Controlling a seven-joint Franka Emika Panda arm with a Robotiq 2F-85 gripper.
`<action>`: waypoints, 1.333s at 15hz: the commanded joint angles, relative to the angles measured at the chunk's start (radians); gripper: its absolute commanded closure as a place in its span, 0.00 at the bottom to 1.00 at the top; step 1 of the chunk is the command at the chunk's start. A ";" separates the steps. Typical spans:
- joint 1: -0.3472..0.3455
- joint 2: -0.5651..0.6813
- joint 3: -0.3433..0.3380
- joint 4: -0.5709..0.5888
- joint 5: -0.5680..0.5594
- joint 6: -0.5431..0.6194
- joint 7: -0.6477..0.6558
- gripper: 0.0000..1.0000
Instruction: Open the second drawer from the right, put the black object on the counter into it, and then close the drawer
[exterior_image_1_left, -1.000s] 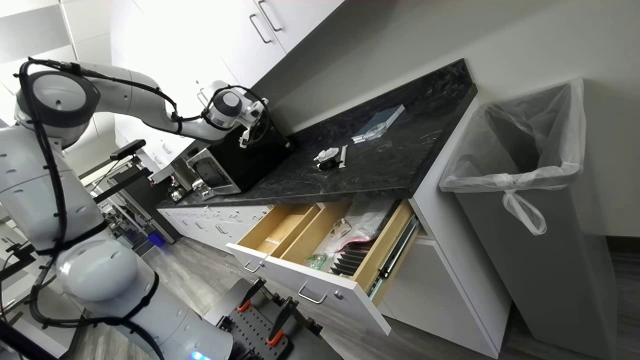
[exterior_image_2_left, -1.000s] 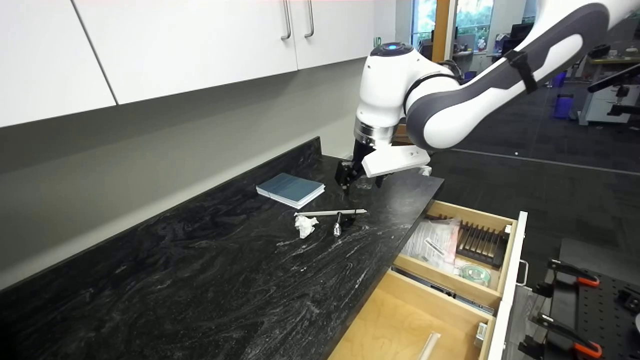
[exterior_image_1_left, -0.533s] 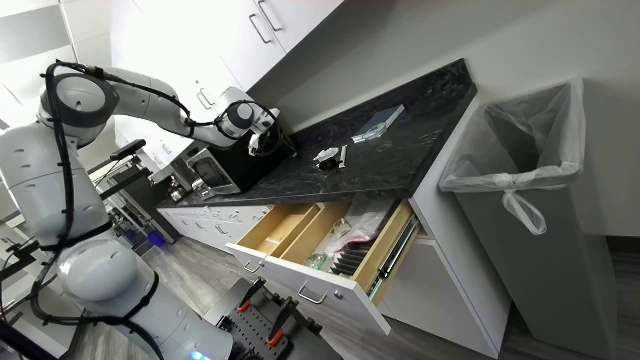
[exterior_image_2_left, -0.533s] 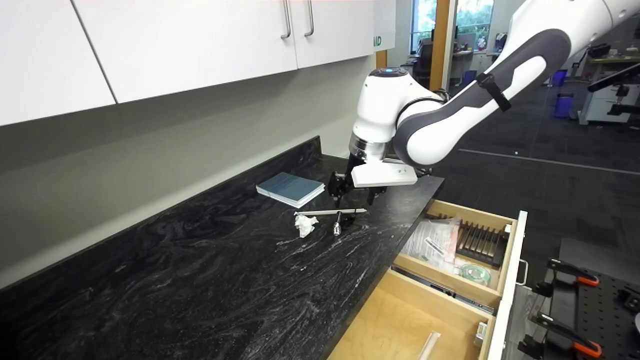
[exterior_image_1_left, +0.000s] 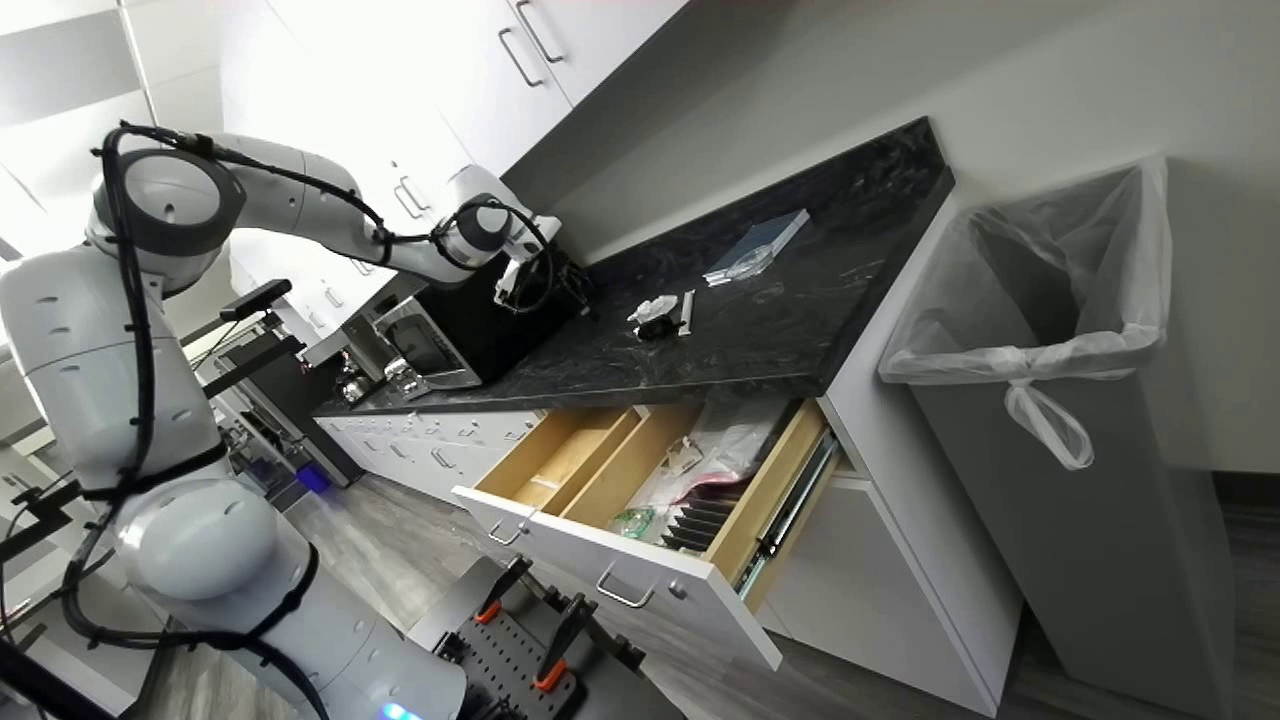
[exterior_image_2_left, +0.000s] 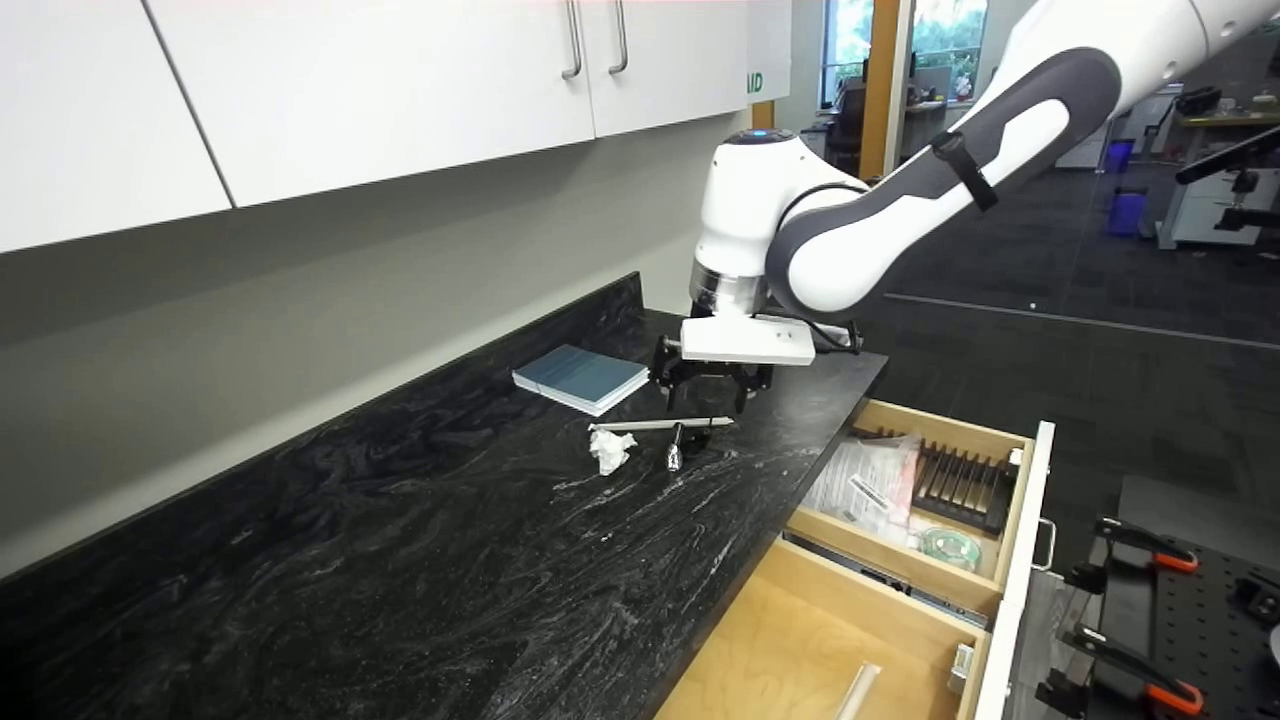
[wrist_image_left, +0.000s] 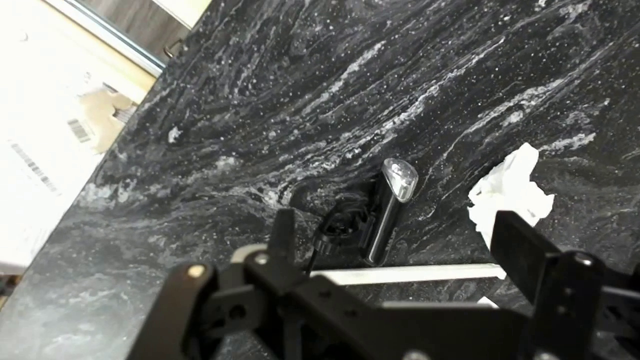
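Observation:
The black object (wrist_image_left: 382, 225), a dark cylinder with a shiny clear tip and a dark clip-like part beside it, lies on the dark speckled counter (exterior_image_2_left: 450, 570). It also shows in both exterior views (exterior_image_1_left: 657, 327) (exterior_image_2_left: 676, 448). My gripper (wrist_image_left: 395, 220) is open and empty. It hangs above the counter, with the black object between its fingers in the wrist view but not touched. In an exterior view the gripper (exterior_image_2_left: 706, 400) is just behind the object. The second drawer from the right (exterior_image_2_left: 800, 610) stands open, with a plain light wood interior; it also shows in an exterior view (exterior_image_1_left: 560, 450).
A crumpled white paper (wrist_image_left: 510, 192) and a white strip (wrist_image_left: 415, 274) lie close to the black object. Blue booklets (exterior_image_2_left: 582, 375) lie behind. The utensil drawer (exterior_image_1_left: 640, 570) is also open. Upper cabinets (exterior_image_2_left: 400, 80) overhang the counter. A bin (exterior_image_1_left: 1050, 420) stands beside it.
My gripper has come down toward the counter and turned, so its fingers are now spread side by side in an exterior view. The objects and the drawers have not moved.

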 joint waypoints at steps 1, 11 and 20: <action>0.001 0.056 -0.008 0.138 0.090 -0.132 0.045 0.00; -0.037 0.225 -0.034 0.277 0.193 -0.116 0.005 0.00; -0.034 0.323 -0.035 0.331 0.205 -0.101 -0.038 0.00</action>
